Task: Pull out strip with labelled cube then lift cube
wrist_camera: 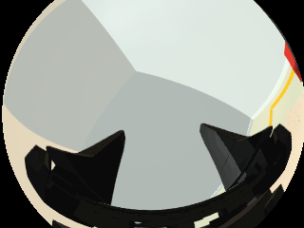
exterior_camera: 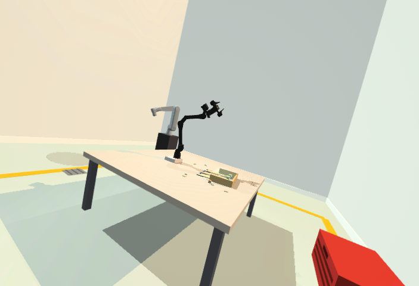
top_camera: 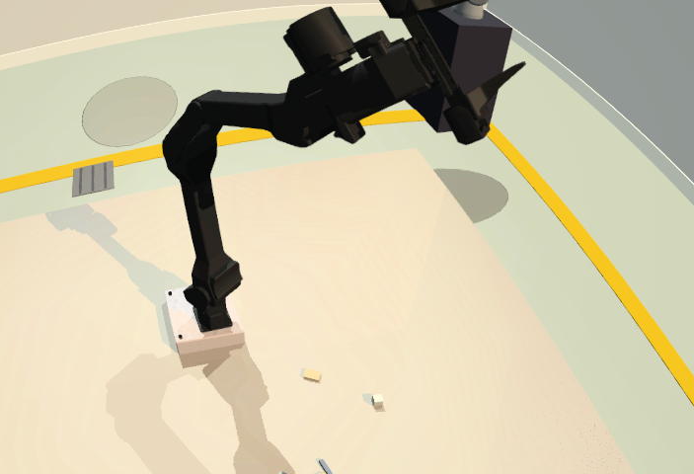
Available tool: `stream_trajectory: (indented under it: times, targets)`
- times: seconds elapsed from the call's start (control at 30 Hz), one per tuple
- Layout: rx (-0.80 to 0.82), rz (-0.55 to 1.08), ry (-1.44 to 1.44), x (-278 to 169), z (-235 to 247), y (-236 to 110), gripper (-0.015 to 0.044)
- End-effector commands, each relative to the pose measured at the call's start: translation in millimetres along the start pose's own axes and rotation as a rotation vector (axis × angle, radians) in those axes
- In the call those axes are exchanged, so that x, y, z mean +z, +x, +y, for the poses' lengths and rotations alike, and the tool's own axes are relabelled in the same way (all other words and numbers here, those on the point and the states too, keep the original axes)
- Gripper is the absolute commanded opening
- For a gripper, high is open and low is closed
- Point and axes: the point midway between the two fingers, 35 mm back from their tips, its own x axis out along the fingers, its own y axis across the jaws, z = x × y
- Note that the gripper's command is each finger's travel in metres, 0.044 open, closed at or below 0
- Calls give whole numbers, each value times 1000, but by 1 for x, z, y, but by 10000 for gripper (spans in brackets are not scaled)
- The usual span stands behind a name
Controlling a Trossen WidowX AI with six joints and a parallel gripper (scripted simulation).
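My hand [exterior_camera: 219, 109] is spread wide with nothing between the fingers. The wrist view shows only wall and room corner between the two dark tips, so I am pointed out at the room and not down at the work.

The arm [exterior_camera: 182, 129] rises from its base plate [exterior_camera: 173, 159] near the back edge of the table [exterior_camera: 149, 175] and bends high above it. In the top view the hand sits over the floor beyond the table's far edge, in front of a dark pedestal [top_camera: 470, 66] that carries a second, pale arm [exterior_camera: 167, 114].

The strips [exterior_camera: 207, 174] lie toward the right corner of the table, running out of a shallow wooden tray [exterior_camera: 228, 179], well apart from my hand. I cannot tell from here which strip is whole, and the labelled cube is too small to pick out. A few loose bits [top_camera: 311, 374] lie scattered between the base and the tray.

My risks, as I judge them:
- Swinging down, I could wrongly take the pedestal to be close, because the hand overlaps it in the top view.
- With no view of the strips from the wrist, I could settle on a cut strip, which would leave the cube behind.
- The strips lie side by side, so wide-spread fingers could drag a neighbour along.
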Motion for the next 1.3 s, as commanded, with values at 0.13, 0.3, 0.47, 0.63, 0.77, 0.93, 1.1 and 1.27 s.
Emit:
stream_trajectory:
  times: [0.13,0.3,0.47,0.63,0.77,0.93,1.1,1.27]
  targets:
    - [-429,-106,-399,52,-111,-64,400]
    - [-693,-101,-596,77,-167,-120,400]
    - [-958,-49,-759,97,-213,-187,400]
    - [-1217,51,-880,108,-248,-262,400]
    - [-1414,166,-943,109,-268,-324,400]
    - [-1639,353,-975,100,-284,-404,400]
    - [-1684,401,-975,97,-286,-421,400]
    - [-1684,401,-975,97,-286,-421,400]
